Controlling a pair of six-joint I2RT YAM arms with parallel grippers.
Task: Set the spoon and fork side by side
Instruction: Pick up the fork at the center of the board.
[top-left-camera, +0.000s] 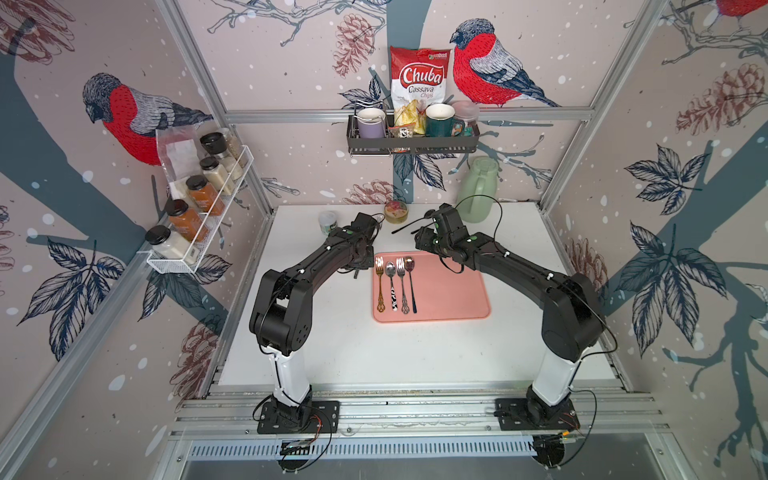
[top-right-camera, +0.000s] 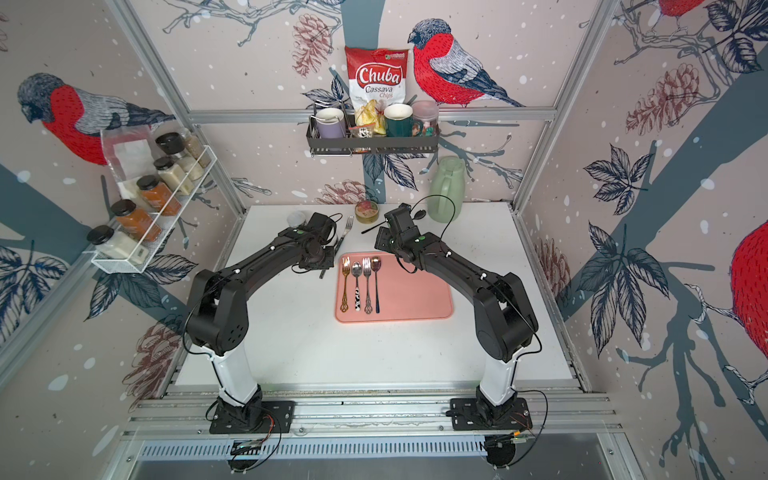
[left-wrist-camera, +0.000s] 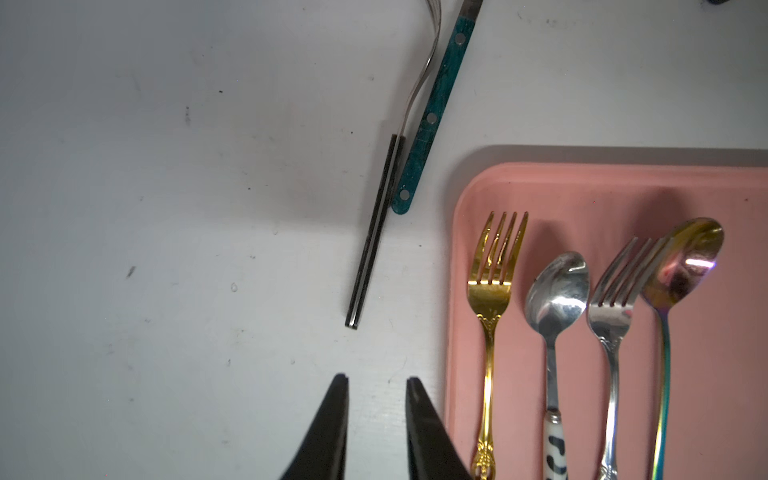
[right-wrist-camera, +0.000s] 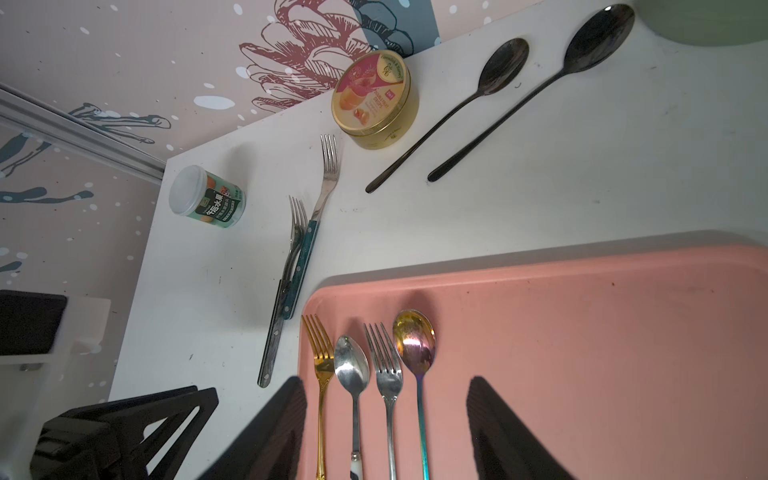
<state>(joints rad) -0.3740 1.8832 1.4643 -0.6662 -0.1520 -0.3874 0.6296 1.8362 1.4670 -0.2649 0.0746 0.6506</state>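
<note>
Both top views look down from high over the table (top-left-camera: 353, 340), while each wrist camera hangs close (tilted downward), both sharing the tray (left-wrist-camera: 715, 374).

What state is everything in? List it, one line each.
Left gripper: open, empty
Right gripper: open, empty
Gold fork: on tray
Patterned spoon: on tray
Silver fork: on tray
Rainbow spoon: on tray
Teal fork: on table
Black-handled fork: on table
Black spoons: on table
Candy tin: lid on
</note>
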